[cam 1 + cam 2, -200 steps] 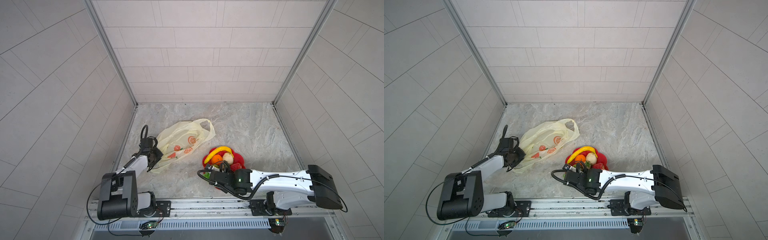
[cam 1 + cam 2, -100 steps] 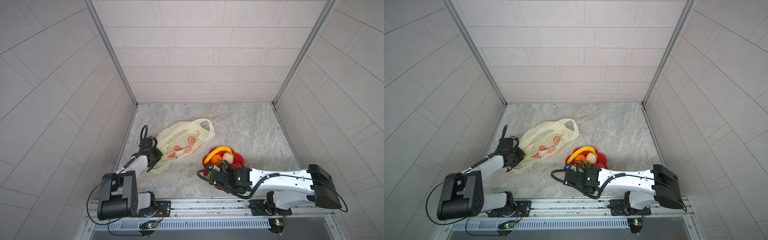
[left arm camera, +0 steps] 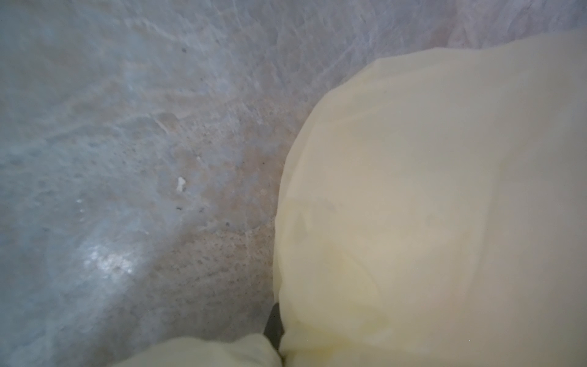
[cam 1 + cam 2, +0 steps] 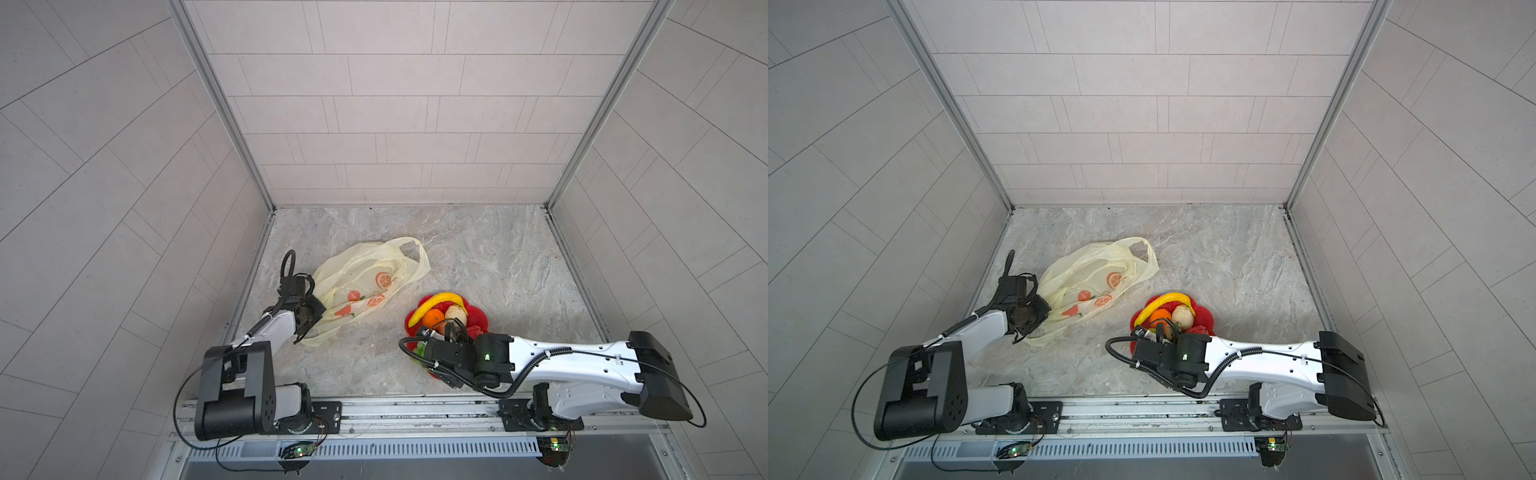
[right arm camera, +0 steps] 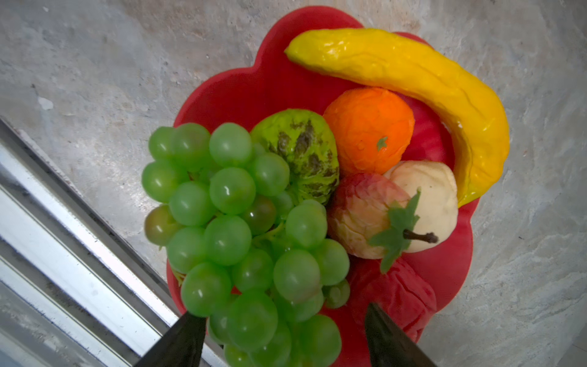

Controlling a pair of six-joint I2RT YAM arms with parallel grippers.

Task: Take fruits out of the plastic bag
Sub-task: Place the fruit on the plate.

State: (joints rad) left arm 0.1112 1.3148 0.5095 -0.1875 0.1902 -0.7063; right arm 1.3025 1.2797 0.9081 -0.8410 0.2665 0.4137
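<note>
The plastic bag (image 4: 365,282) (image 4: 1092,274) lies crumpled on the marble floor at the left, and no fruits show inside it. My left gripper (image 4: 308,328) is shut on its near corner. In the left wrist view pale film (image 3: 428,206) covers the right half, and one dark finger (image 3: 273,324) tip peeks out. The fruits sit piled on a red flower-shaped plate (image 5: 254,92) (image 4: 478,320): banana (image 5: 413,76), orange (image 5: 368,127), green kiwi-like ball (image 5: 301,149), cream bulb (image 5: 428,190), red piece (image 5: 397,292) and grape bunch (image 5: 241,222). My right gripper (image 5: 286,336) hangs open low over the grapes.
A metal rail (image 4: 415,409) (image 5: 63,222) runs along the near edge, close beside the plate. Tiled walls close in the left, right and back sides. Bare marble floor (image 4: 478,249) stretches behind the plate and to the right of the bag.
My right gripper's jaws have spread wide apart over the grape bunch, which now rests on the plate. The left arm and the bag have not moved.
</note>
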